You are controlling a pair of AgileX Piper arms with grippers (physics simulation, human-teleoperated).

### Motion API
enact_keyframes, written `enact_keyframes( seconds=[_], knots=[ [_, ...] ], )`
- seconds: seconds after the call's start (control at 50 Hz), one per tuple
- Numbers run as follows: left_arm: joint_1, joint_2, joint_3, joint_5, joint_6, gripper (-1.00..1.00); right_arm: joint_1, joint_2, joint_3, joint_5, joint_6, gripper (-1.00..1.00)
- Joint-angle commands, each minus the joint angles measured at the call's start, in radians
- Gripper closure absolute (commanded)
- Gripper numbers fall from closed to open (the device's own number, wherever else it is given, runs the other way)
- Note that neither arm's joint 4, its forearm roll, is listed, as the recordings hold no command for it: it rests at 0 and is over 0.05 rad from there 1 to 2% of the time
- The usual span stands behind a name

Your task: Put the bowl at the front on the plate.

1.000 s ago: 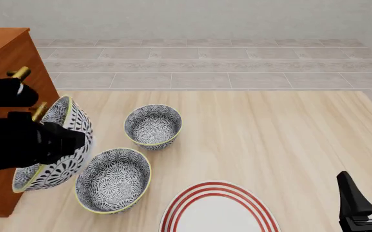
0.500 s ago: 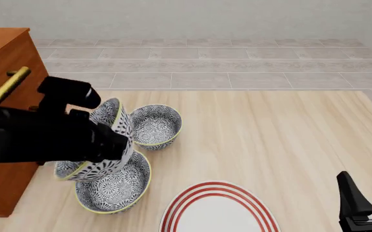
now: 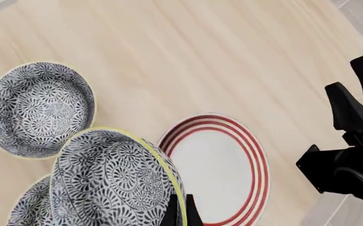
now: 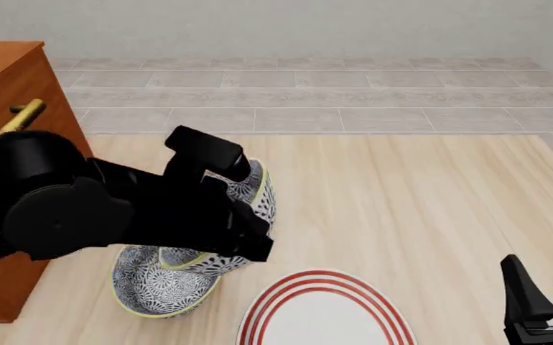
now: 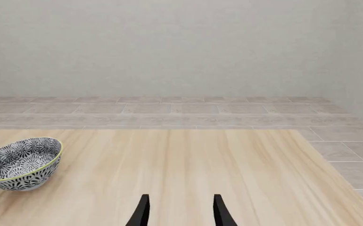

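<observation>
My left gripper (image 3: 180, 211) is shut on the yellow rim of the floral bowl (image 3: 112, 181), holding it tilted on its side above the table. In the front view this bowl (image 4: 256, 192) hangs just behind and left of the red-ringed white plate (image 4: 324, 316), mostly covered by my black left arm. The left wrist view has the plate (image 3: 222, 160) right beside the held bowl. My right gripper (image 4: 549, 282) stands open and empty at the front right corner; its fingers (image 5: 142, 210) are apart.
A second alike bowl (image 4: 156, 291) rests on the table under the left arm. A third bowl (image 5: 21, 162) stands farther back, hidden in the front view. A wooden cabinet (image 4: 8, 79) with a brass handle (image 4: 18, 116) borders the table's left side.
The left arm has carried the tilted bowl rightward from beside the cabinet, over the two resting bowls, toward the plate. The right arm has not moved.
</observation>
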Motion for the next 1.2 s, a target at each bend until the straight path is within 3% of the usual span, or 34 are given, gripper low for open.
enact_keyframes(
  seconds=[0.02, 0.62, 1.2],
  knots=[
    [-0.083, 0.078, -0.034, -0.033, 0.001, 1.0, 0.0, 0.0, 0.0, -0.001, 0.0, -1.0],
    [-0.237, 0.239, -0.083, -0.087, -0.055, 1.0, 0.0, 0.0, 0.0, -0.001, 0.0, -1.0],
    [-0.302, 0.275, -0.065, -0.087, -0.101, 1.0, 0.0, 0.0, 0.0, -0.001, 0.0, -1.0]
  ],
)
